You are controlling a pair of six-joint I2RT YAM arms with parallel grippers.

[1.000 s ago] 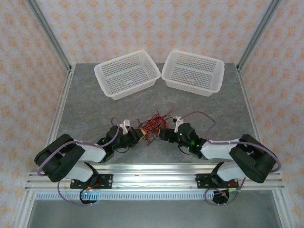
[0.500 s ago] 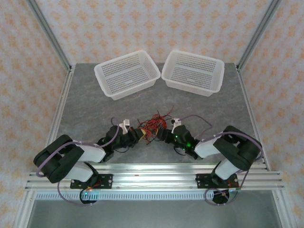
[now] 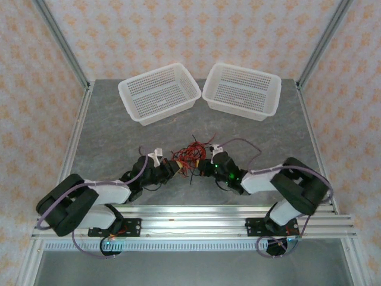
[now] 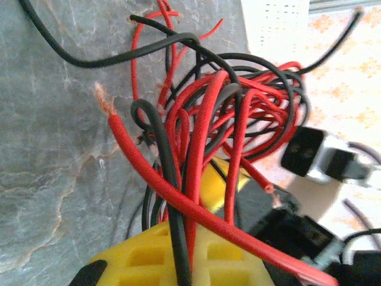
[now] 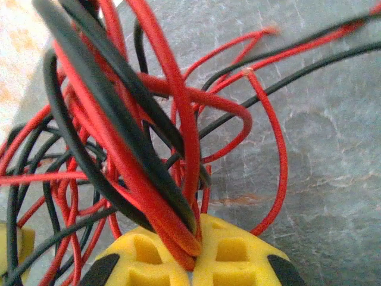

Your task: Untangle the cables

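Note:
The cables (image 3: 190, 155) are a knot of thin red and black wires on the grey table, between my two grippers. My left gripper (image 3: 173, 167) reaches in from the left, and its yellow fingers (image 4: 143, 256) are shut on a black and a red strand of the cables (image 4: 226, 107). From the right, my right gripper (image 3: 204, 167) comes in with its yellow fingers (image 5: 238, 256) shut on a bundle of red and black cables (image 5: 137, 131). Loose ends fan out over the table from both grips.
Two white mesh baskets stand at the back of the table, one left (image 3: 169, 110) and one right (image 3: 238, 108) of centre. An aluminium rail (image 3: 190, 223) with both arm bases runs along the near edge. Bare grey tabletop (image 3: 107, 137) lies around the tangle.
My right gripper has closed on the cables and its arm has shifted left toward the tangle. The left gripper stays shut where it was.

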